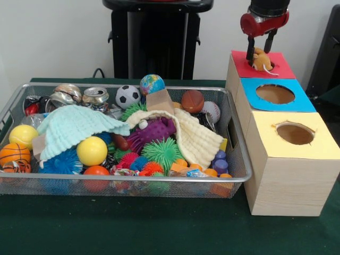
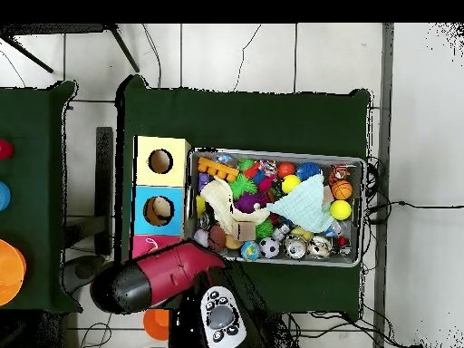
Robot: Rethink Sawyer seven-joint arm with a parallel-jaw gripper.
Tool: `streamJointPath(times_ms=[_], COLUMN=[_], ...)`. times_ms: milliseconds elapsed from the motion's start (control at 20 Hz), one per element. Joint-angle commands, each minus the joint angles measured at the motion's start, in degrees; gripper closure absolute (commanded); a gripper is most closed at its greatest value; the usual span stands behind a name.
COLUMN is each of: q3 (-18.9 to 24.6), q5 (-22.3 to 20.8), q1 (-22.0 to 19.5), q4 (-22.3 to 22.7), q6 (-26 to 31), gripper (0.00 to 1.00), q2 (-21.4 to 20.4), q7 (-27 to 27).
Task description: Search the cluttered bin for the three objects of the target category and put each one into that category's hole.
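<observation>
My gripper [image 1: 261, 53] is at the far right, just above the red-topped box [image 1: 281, 66]. It is open around a small tan plush animal [image 1: 262, 60] with a white string tail, at the red box's hole. The bin [image 1: 159, 179], a silver wire-mesh basket, stands left of the boxes, full of toys. It also shows in the overhead view [image 2: 272, 152]. There my red arm [image 2: 154, 276] covers most of the red box [image 2: 145, 243] and hides the gripper.
A blue-topped box [image 1: 274, 94] and a yellow-topped box [image 1: 295, 134], each with a round hole, stand in a row with the red one. The bin holds a mint cloth [image 1: 74, 127], a cream cloth [image 1: 199, 141], balls, spiky toys and cans [image 1: 95, 96].
</observation>
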Motion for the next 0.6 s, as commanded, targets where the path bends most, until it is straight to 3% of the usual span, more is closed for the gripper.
streamJointPath(times_ms=[50,600], q3=[-2.7,-4.5], q5=[1.2,2.1], q1=[0.3,2.4], q4=[-4.7,-6.2], q6=[3.3,6.8], gripper=[0.00,0.00], q2=[0.2,-1.2], q7=[9.1,9.2])
